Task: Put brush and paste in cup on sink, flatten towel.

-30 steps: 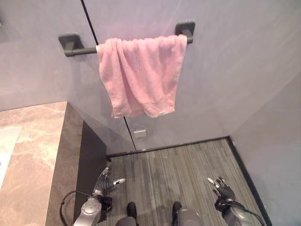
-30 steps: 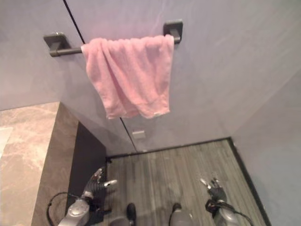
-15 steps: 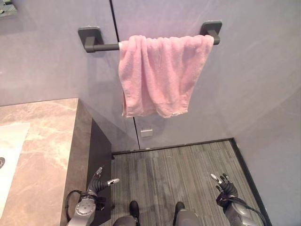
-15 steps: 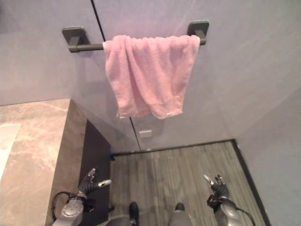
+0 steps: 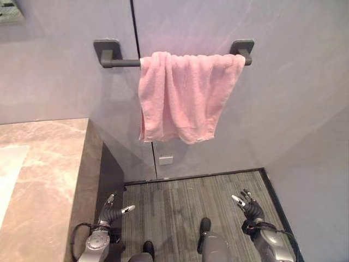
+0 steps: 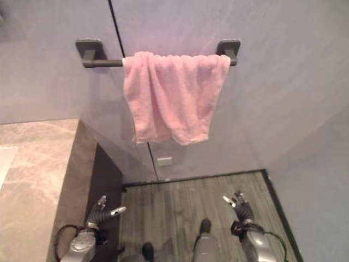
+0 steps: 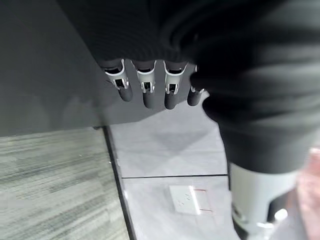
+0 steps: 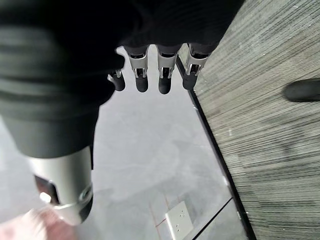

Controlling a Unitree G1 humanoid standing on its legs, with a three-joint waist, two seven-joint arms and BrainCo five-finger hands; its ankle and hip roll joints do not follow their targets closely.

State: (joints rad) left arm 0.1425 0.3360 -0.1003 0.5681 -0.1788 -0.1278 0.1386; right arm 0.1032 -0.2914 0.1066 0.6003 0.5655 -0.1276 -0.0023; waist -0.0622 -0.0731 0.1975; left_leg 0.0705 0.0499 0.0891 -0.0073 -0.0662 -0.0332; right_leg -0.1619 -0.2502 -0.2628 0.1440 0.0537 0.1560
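The pink towel is hanging bunched over the dark wall bar, well above both hands. At far left, the marble counter is showing. The left hand is hanging low with fingers relaxed, holding nothing; the right hand is hanging likewise, fingers spread, over the grey floor.

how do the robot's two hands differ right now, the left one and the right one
The left hand hangs low beside the dark side of the marble counter; the right hand hangs over the grey plank floor, nearer the side wall. The left hand's thumb juts out sideways; the right hand's fingers fan upward. Both are open, hold nothing, and sit well below the pink towel, which hangs bunched on the rail.
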